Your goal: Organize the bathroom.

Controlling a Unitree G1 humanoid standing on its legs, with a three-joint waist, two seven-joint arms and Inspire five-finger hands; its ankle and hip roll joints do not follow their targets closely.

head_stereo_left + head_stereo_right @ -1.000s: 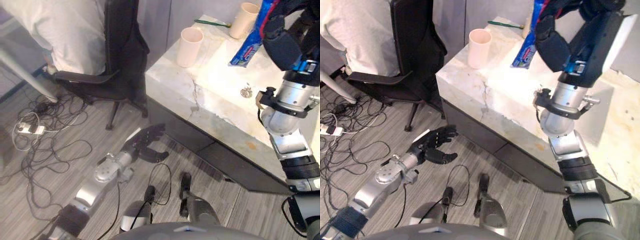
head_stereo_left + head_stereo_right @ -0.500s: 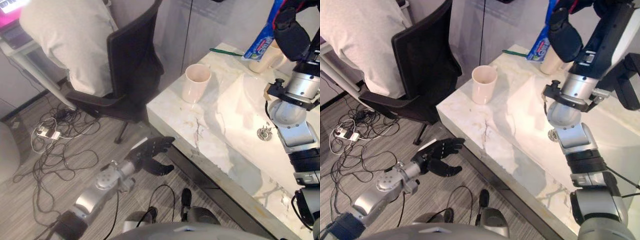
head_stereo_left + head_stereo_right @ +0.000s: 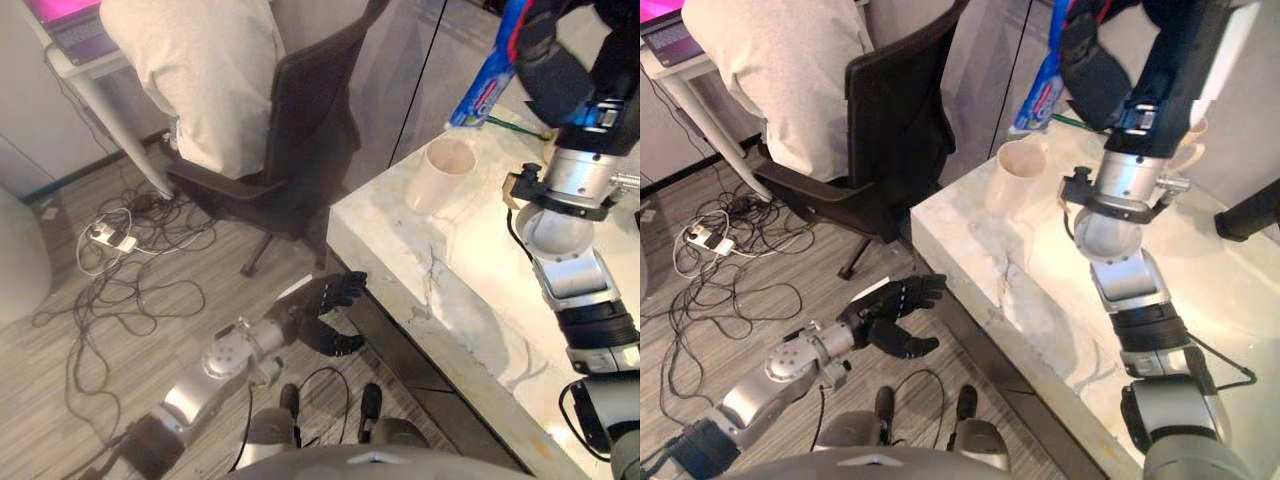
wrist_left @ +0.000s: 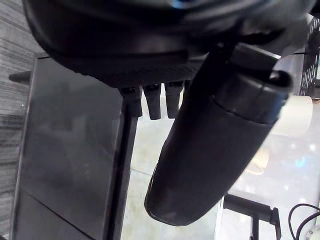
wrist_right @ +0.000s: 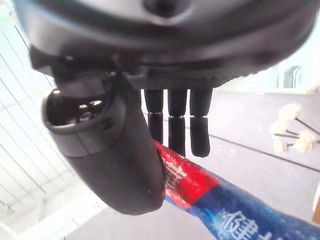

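**Right hand up with toothpaste tube, left hand low and idle**

Right hand raised above far part of marble tabletop, fingers and thumb curled round upper end of blue-and-red toothpaste tube; pinch confirmed in right wrist view, tube running out past thumb and fingers. Tube hanging tilted, lower end in the air just above and behind pale cup, not touching it. Cup upright near tabletop's far corner. Green toothbrush lying flat on tabletop beyond cup, partly hidden by right arm. Second pale cup just visible behind right forearm.

Left hand low over grey plank floor beside tabletop's front edge, fingers loosely bent, holding nothing.

Black office chair left of tabletop, person in pale top seated in it.
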